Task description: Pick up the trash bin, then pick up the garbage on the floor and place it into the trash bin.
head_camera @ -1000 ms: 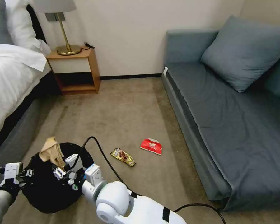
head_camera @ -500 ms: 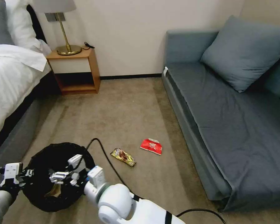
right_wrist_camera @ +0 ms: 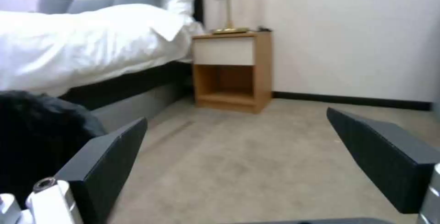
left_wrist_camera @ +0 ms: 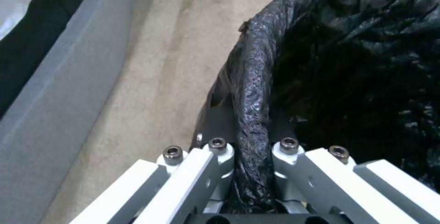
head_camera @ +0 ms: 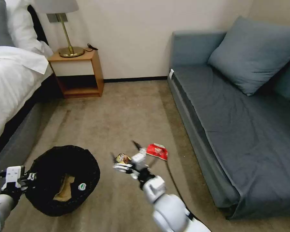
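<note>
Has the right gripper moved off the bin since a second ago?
Yes. The right gripper swung from over the black-lined trash bin toward the gold-red snack wrapper.

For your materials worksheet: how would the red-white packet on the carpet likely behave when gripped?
The red-white packet lies flat and creased, so it probably crumples and flexes. It looks thin and empty, likely very light. Its glossy face may slip between the pads.
</note>
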### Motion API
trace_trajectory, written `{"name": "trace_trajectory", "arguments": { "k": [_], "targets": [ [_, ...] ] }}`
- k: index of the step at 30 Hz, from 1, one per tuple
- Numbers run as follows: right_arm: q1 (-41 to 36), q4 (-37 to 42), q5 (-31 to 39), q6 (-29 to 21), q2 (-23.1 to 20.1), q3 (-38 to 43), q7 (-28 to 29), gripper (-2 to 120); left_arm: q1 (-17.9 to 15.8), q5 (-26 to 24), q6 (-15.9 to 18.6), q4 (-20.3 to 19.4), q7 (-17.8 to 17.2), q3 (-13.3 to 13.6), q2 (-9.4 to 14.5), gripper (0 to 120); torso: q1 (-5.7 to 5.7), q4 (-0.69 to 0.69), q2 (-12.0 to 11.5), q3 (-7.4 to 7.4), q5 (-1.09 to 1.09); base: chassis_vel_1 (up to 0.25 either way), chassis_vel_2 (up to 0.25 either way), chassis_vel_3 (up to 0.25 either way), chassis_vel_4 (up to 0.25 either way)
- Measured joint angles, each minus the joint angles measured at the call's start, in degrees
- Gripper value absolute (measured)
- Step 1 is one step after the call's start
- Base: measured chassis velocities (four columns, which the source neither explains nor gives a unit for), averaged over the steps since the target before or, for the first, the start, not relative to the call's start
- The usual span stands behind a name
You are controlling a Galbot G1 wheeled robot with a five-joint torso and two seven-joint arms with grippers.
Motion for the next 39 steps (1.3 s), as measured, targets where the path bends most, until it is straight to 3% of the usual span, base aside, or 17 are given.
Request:
{"name": "trace_trajectory", "arguments": {
  "k": [7,17,26,30,39],
  "targets": [
    [-4.68,-0.87,-1.54,5.70,-0.69,4.36,-1.56,100,-0.07,-0.68,0.01,0.25,0.00,-0.80,0.21,5,0.00,0.01,0.00,0.00,-0.01,0.000,0.000,0.000,0.000],
    [-4.95,-2.26,-2.04,5.87,0.06,4.47,-1.66,100,0.24,-0.71,0.01,0.28,0.00,-1.35,0.18,5,0.00,0.04,0.00,0.00,-0.09,-0.056,0.048,0.057,-0.045],
    [-4.87,-3.20,-2.42,5.44,-0.45,3.55,-1.78,100,-0.34,-0.71,0.01,0.59,-0.05,-1.37,0.69,5,0.00,0.03,0.00,0.00,-0.10,-0.205,0.186,0.208,-0.206],
    [-4.43,-4.14,-2.59,5.18,-0.71,3.51,-1.77,100,-0.41,-0.70,0.01,0.73,-0.07,-1.40,0.79,5,0.00,0.00,0.00,0.01,0.00,-0.189,0.192,0.199,-0.187],
    [-3.85,-5.37,-3.71,4.55,-1.22,2.53,-1.91,100,-0.76,-0.70,0.02,1.26,-0.10,-1.27,0.73,5,0.00,0.00,0.00,0.00,0.02,-0.178,0.178,0.179,-0.171]
  ]
}}
